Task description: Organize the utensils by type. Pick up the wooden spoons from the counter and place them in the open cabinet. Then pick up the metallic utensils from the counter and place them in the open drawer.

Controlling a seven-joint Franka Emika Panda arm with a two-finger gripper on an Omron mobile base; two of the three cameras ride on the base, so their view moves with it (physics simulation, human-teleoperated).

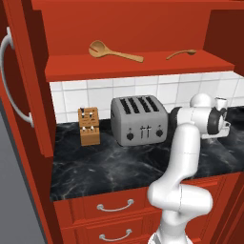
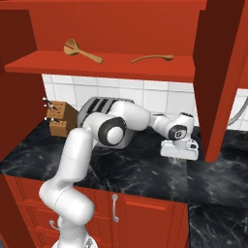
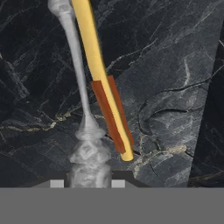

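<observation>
**Desk and cabinet stock, utensils part-sorted**

Far left, the cabinet door with its long curved silver handle (image 1: 12, 78) is standing open. On the red shelf board (image 1: 143, 66), two wooden spoons are lying well apart: the larger spoon (image 1: 112, 51) to the left, the slimmer spoon (image 1: 181, 54) to the right.

Below, on the black marble desk (image 1: 109, 167), a wooden knife block (image 1: 89, 125) is sitting against the tiled wall, and a silver four-slot toaster (image 1: 139, 119) is standing just beside it to the right.

Further right, the arm is reaching low over the desk, with the gripper (image 2: 180, 150) pointing down near the cabinet's right side panel (image 2: 220, 77).

In the hand view, a silver-grey metal utensil (image 3: 81, 109) is lying on the marble, its wider end running down between the fingers. Just beside it, to the right, a gold-tinted utensil (image 3: 98, 65) with a reddish-brown handle section is lying almost parallel. Whether the fingers are clenching the silver piece cannot be told.
</observation>
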